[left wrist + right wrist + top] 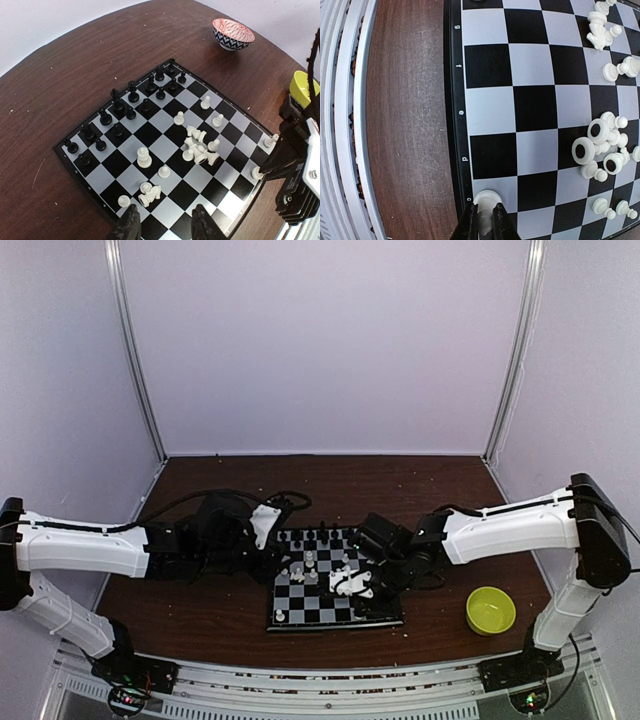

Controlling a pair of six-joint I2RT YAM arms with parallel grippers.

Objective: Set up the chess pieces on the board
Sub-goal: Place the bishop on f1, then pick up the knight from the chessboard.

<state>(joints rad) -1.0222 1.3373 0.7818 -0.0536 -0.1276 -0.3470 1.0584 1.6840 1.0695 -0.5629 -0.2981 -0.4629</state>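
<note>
Currently the right gripper (485, 226) is pinching a white piece (487, 199), jaws nearly closed on it, at the rim row of the board (454, 100), beside the letter c. Judging from this, it is worth centring the base on that square and seating it flat before letting go, then lifting straight up. The left gripper (166, 227) is hanging half-open and empty over another edge of the board. Other white pieces (200, 148) are lying tumbled mid-board, and black pieces (117, 107) are standing along the board's opposite side.
</note>
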